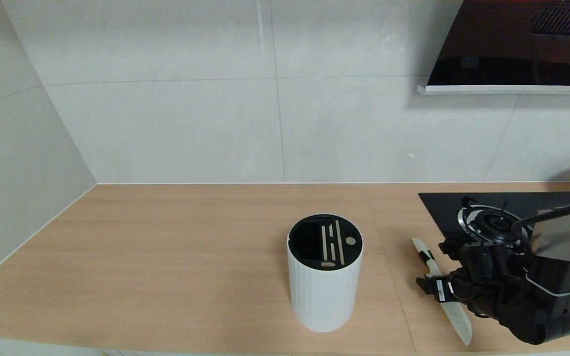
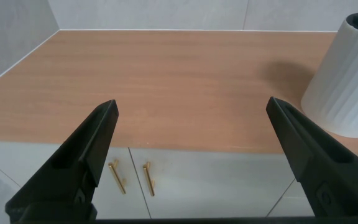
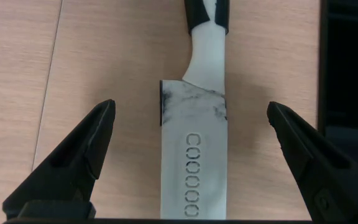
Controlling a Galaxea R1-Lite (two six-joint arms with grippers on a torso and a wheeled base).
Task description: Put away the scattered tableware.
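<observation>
Knife [image 3: 194,162] sat under my right gripper [image 3: 190,107], jaws spread wide, pre-grasp; next, I judged: descend, clamp it.

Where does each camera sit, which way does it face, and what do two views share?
Head view: on the robot's head, facing forward and down at counter, white holder, knife and stove; right gripper at right, over the knife.
Left wrist view: on the left arm, facing along the counter toward the wall; open left gripper frames it.
Right wrist view: on the right arm, facing straight down at the knife; its open gripper straddles it.
Shared: head and left wrist views show the holder; head and right wrist, the knife.
</observation>
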